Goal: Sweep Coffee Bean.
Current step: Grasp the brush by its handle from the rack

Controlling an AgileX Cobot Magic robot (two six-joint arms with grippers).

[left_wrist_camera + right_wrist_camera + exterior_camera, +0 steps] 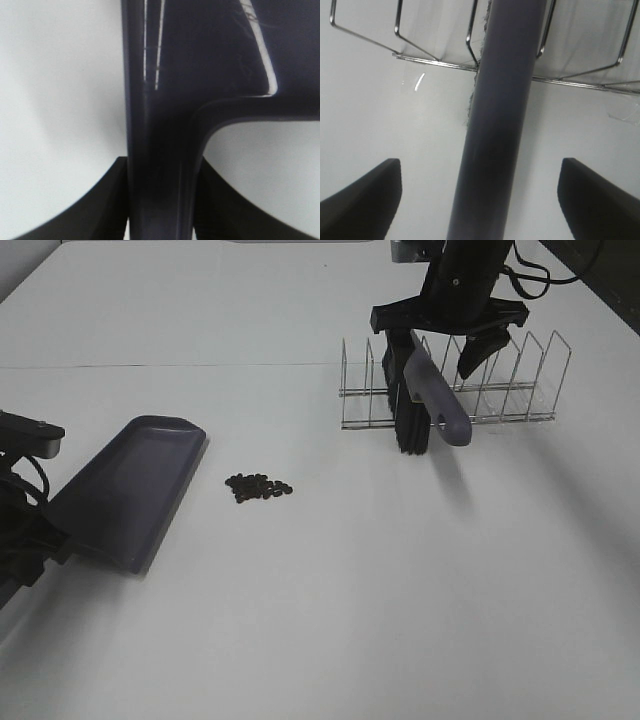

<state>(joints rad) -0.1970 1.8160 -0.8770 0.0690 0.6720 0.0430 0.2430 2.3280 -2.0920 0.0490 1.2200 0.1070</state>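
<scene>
The left arm (22, 530) is observed low at the near left edge of the exterior view. The left gripper (161, 205) is closed, with both fingers (107, 200) pressed against the handle of the dustpan (135, 485). The right arm (460, 280) is extended to the far right, with the wrist directed downward. The right gripper (440, 355) is spread wide. The brush handle (495, 125) is straddled by its two fingers (365, 200), and no contact is noted on either side.

the coffee bean (258, 487) heap is too small to count; left arm (20, 540) hides the dustpan (135, 485) handle.
</scene>
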